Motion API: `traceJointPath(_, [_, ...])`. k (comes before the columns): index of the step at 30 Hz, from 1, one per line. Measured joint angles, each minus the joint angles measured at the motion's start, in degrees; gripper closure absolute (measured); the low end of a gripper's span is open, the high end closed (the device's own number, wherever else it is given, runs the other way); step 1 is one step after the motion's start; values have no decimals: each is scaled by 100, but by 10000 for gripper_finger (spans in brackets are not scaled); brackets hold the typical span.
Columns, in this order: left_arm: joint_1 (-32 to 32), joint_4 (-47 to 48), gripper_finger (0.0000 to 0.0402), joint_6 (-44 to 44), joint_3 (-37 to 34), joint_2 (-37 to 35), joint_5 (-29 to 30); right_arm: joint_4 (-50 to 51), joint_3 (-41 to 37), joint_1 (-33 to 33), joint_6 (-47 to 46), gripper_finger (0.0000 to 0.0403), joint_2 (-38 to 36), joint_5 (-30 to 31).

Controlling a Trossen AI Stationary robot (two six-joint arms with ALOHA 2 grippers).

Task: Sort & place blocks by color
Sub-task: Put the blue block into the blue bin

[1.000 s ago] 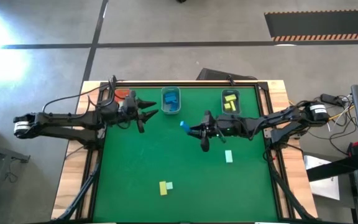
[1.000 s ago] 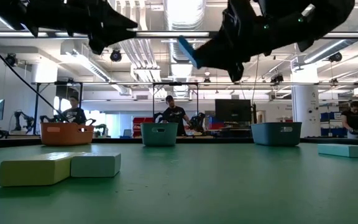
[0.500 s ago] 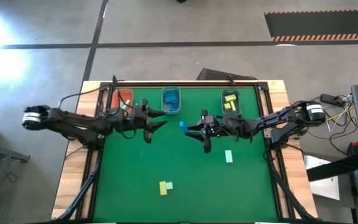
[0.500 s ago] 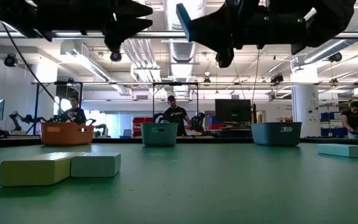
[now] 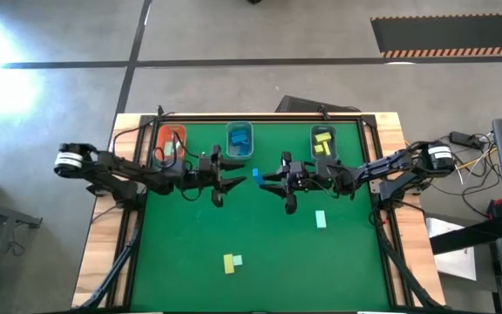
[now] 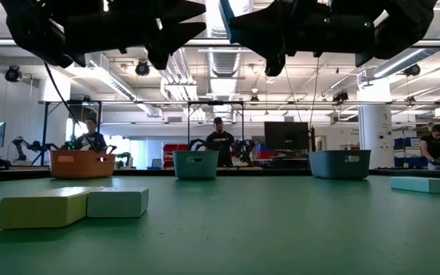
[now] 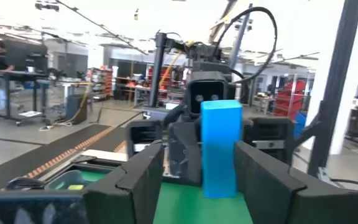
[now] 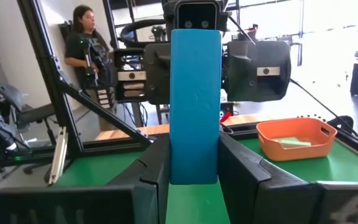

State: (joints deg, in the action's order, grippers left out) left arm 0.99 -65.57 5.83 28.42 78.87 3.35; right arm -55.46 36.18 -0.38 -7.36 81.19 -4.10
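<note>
A blue block stands upright in the air over the table's middle, with my right gripper shut on it. My left gripper faces it from the left at the same height, open, its fingertips just short of the block. A yellow block and a mint block lie side by side near the front edge. Another mint block lies on the mat to the right. My right gripper pinches the blue block's lower part between its two fingers. The fingers come level from the table's right and lie across the block. The block stands upright, lifted clear of the table. My left gripper does not touch the block.
Three small bins stand along the far edge: an orange bin holding a mint block, a clear bin with blue blocks, and a grey bin with yellow blocks. People stand in the room beyond the table.
My left gripper has gone from beside the orange bin toward the table's right, up to the blue block, and has tipped up to level. My right gripper has risen a little and tipped up, so the block has turned from slanted to upright.
</note>
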Motion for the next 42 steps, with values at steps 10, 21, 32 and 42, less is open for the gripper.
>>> traceJointPath(10, [-26, -21, 145, -16, 320, 525, -83, 0, 0, 0, 166, 312, 0, 0])
traceJointPath(21, [-35, 1, 138, -21, 949, 1176, -556, 156, 0, 0, 246, 312, 0, 0])
traceJointPath(32, [-35, -202, 200, -77, 965, 1193, -564, 160, 2, 0, 450, 312, 0, 4])
traceJointPath(42, [-35, -161, 310, -176, 945, 1187, -387, 186, 2, -2, 552, 308, -2, 104])
